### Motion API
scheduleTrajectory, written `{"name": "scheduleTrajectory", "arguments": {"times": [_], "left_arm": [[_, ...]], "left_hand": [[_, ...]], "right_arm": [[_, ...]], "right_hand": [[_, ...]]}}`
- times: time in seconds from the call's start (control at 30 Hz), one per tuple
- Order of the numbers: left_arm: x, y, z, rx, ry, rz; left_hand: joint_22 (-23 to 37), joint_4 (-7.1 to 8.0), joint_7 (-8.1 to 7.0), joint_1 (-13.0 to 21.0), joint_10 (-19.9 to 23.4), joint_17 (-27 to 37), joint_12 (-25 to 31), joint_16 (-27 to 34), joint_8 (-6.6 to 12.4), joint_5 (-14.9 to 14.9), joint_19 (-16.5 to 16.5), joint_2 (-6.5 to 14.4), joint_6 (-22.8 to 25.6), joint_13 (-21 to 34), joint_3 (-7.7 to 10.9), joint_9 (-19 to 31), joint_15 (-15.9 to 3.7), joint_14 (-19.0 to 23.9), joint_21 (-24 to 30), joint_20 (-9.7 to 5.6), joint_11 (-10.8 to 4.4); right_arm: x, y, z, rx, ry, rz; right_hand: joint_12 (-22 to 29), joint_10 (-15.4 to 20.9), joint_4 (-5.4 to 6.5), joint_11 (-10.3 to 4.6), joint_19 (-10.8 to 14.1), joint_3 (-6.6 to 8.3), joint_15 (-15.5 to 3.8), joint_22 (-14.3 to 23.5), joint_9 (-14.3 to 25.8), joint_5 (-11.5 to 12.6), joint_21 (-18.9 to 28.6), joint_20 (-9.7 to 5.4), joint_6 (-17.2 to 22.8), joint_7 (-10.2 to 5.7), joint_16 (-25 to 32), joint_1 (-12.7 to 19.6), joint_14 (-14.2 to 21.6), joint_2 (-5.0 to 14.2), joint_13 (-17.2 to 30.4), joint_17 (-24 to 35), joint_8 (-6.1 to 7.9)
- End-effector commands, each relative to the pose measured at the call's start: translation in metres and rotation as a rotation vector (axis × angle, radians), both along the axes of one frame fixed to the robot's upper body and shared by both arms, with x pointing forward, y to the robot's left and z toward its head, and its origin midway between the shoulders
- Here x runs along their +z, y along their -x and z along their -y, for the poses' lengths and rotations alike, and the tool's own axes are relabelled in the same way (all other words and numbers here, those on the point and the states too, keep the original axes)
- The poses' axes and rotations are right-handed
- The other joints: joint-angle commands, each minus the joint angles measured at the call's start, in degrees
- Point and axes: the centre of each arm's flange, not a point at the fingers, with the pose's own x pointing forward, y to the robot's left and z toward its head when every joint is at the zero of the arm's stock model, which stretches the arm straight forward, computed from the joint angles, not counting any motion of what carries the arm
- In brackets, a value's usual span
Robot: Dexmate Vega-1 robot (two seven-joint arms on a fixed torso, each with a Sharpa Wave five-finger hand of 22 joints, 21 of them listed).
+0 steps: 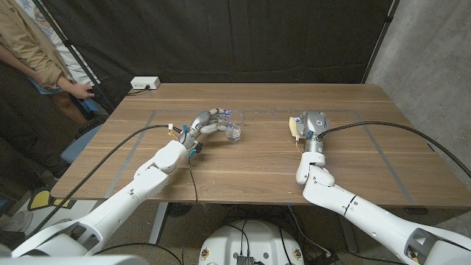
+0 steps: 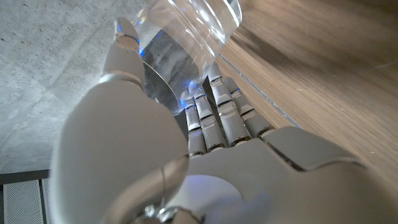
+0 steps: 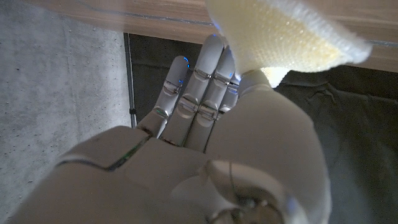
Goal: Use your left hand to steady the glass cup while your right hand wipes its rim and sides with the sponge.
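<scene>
A clear glass cup (image 1: 235, 126) stands on the wooden table (image 1: 257, 162) left of the middle. My left hand (image 1: 207, 122) curls around its left side, and in the left wrist view the fingers (image 2: 214, 112) and thumb wrap the glass cup (image 2: 186, 37). My right hand (image 1: 309, 126) sits well to the right of the cup and pinches a pale yellow sponge (image 1: 294, 126). In the right wrist view the sponge (image 3: 280, 34) sticks out above the thumb, with my right hand (image 3: 205, 124) below it.
A white power strip (image 1: 144, 84) lies at the table's far left corner. A person (image 1: 44, 51) stands beyond the table's left side. A black curtain hangs behind. Cables run along both arms over the table.
</scene>
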Motion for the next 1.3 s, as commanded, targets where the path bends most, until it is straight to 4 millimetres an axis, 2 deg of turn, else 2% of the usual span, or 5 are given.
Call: {"name": "scheduleTrajectory", "arguments": {"times": [0.03, 0.53, 0.97, 1.1, 1.3], "left_arm": [[-0.003, 0.001, 0.001, 0.034, -0.044, -0.022], [0.001, 0.003, 0.005, 0.052, -0.092, -0.032], [0.008, 0.007, 0.013, 0.012, -0.167, -0.041], [0.011, 0.009, 0.016, -0.005, -0.190, -0.048], [0.014, 0.012, 0.017, -0.026, -0.200, -0.051]], "left_hand": [[0.0, 9.67, -6.37, 6.0, 7.9, 0.1, -0.3, 0.1, 7.22, 0.2, -0.4, 7.4, 10.8, 0.3, 10.79, 0.4, -9.40, 1.9, 0.3, -4.69, -7.33], [0.0, 9.75, -6.19, 5.7, 7.2, 0.1, -1.3, 0.0, 6.79, 0.2, -0.4, 7.2, 10.6, -0.4, 10.95, 0.1, -9.28, 0.8, 0.5, -4.50, -7.34], [-0.1, 10.89, -6.36, 2.0, -1.6, 0.4, -5.4, -1.0, 0.56, -0.3, -5.6, 4.6, 1.1, -2.8, 9.42, -0.1, -8.45, -9.6, -1.1, -1.84, -7.21], [-0.2, 11.68, -6.21, 0.1, -5.8, 0.8, -5.4, -1.1, -1.66, -0.2, -8.0, 4.4, -2.5, -2.9, 8.91, 0.0, -7.68, -14.1, -2.1, -0.71, -7.18], [-0.1, 12.29, -6.01, -2.5, -16.4, 1.3, -5.2, -1.6, -6.64, 0.4, -12.8, 3.5, -12.0, -2.9, 7.79, 0.4, -4.67, -24.2, -4.2, 2.07, -4.66]], "right_arm": [[-0.011, -0.007, 0.004, -0.039, 0.030, -0.064], [-0.006, -0.011, 0.003, -0.040, 0.026, -0.103], [-0.004, -0.014, 0.002, -0.028, 0.037, -0.145], [-0.004, -0.012, 0.005, -0.024, 0.029, -0.126], [-0.001, -0.009, 0.009, -0.012, 0.031, -0.118]], "right_hand": [[-0.2, 0.1, -0.05, -0.24, -0.3, -0.27, -2.84, 0.0, 0.1, 0.3, 0.3, -6.51, 1.2, -1.07, -0.2, 0.0, 0.4, 0.22, 0.3, 0.1, -0.11], [-0.9, -0.5, 0.03, -0.71, -0.6, -0.34, -2.85, -0.6, 0.0, 0.3, 0.3, -6.45, 0.9, -1.63, -0.9, -0.2, 0.4, 0.27, 0.1, -0.1, -0.55], [-3.3, -3.7, 0.44, -1.76, -3.3, -0.14, -2.90, -1.0, -0.2, -0.7, 0.2, -5.86, -2.0, -3.11, -3.7, -0.9, -2.2, 1.21, -0.2, -1.9, -2.08], [-4.8, -6.2, 0.83, -1.72, -4.2, -0.20, -2.87, -1.3, -0.5, -1.6, 0.1, -5.10, -6.4, -3.10, -5.2, -1.9, -3.1, 1.43, -0.5, -3.4, -4.27], [-8.0, -12.0, 2.15, -0.70, -6.1, -1.35, -2.53, -1.6, -1.5, -2.7, -0.3, -3.42, -13.3, -4.04, -7.8, -5.6, -7.1, 0.66, -1.3, -5.5, -8.41]]}}
